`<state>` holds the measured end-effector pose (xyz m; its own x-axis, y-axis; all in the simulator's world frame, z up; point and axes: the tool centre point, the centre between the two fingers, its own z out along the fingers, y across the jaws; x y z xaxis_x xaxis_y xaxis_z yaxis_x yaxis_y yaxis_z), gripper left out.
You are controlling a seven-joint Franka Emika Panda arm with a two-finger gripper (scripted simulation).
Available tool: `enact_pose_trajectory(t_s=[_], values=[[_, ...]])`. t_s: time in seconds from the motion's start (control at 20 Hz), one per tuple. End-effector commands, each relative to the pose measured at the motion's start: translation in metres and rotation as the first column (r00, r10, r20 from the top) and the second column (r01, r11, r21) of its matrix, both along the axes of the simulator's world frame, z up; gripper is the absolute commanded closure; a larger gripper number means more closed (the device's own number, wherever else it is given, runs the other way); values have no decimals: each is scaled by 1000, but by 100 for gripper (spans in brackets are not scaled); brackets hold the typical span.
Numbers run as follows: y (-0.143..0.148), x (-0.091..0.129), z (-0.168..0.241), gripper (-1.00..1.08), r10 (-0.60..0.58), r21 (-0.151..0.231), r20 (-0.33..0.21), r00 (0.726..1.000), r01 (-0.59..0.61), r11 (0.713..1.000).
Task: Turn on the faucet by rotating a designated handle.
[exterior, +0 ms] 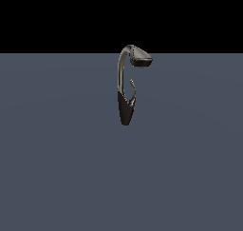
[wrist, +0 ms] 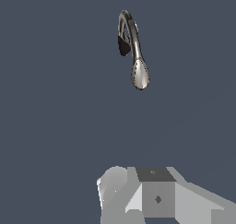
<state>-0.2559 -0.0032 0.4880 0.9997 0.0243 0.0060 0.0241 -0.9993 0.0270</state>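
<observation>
Nearest us in the wrist view is pale robot hardware; whether our claw is open we cannot tell. The faucet [exterior: 126,90] stands well ahead, its handle [exterior: 133,90] untouched, so we judge approach and turning remain.

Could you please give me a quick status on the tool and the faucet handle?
Tool well short of faucet, open or shut unclear. Handle untouched. Nothing in the way.
</observation>
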Motion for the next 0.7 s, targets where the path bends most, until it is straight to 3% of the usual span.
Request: enact_pose_trajectory(t_s=[0.0, 0.65], values=[[0, 0, 0, 108, 0, 0, 0, 1000, 0, 1000], [10, -1, -6, 108, 49, 24, -33, 998, -48, 999]])
